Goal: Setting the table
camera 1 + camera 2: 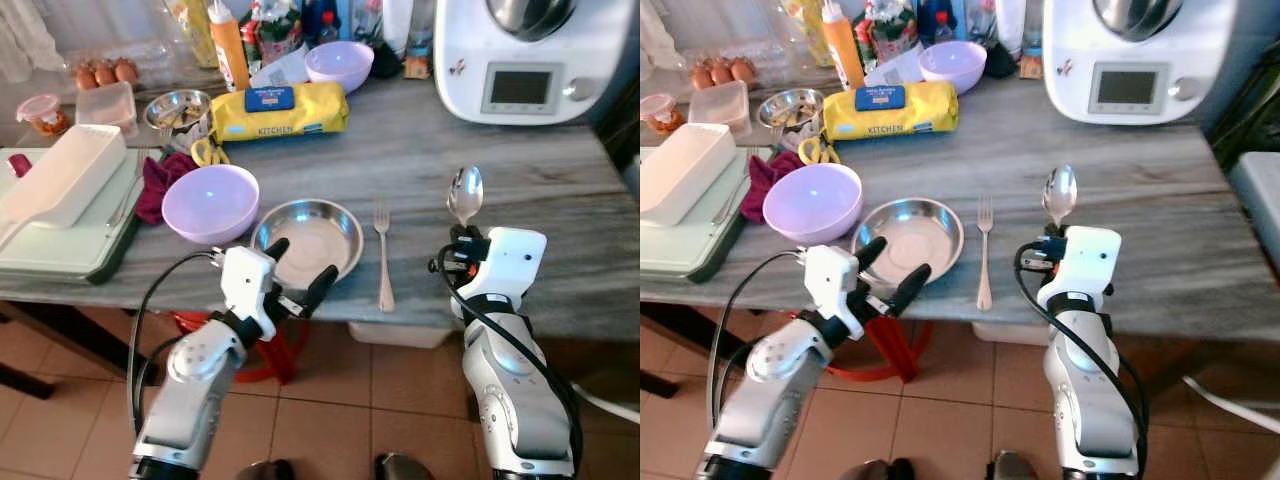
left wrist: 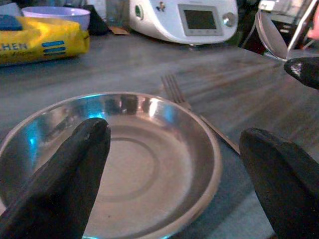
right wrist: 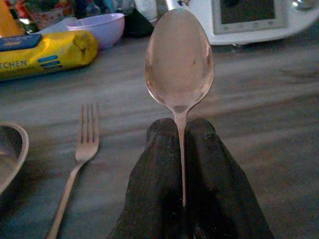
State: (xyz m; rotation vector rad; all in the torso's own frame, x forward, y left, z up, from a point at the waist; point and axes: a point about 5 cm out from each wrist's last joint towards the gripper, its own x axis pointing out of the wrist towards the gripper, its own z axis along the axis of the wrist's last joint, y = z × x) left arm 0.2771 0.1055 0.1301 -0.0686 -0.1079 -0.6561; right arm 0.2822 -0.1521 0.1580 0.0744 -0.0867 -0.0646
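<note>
A steel plate point(image 1: 310, 238) lies near the front edge of the grey table point(image 1: 420, 160), with a fork point(image 1: 384, 258) just to its right. My left gripper point(image 1: 299, 272) is open, its fingers point(image 2: 60, 184) spread over the plate's near rim with nothing between them. My right gripper point(image 1: 465, 240) is shut on the handle of a spoon point(image 1: 465, 193), whose bowl point(image 3: 179, 55) points away from me, right of the fork. A lilac bowl point(image 1: 210, 203) stands left of the plate.
A white kitchen machine point(image 1: 520, 55) stands at the back right. A yellow packet point(image 1: 280, 110), a second lilac bowl point(image 1: 339, 64), bottles and a small steel bowl point(image 1: 177, 108) crowd the back. A white tub on a green tray point(image 1: 60, 240) sits far left. A red stool point(image 1: 270, 350) is under the table.
</note>
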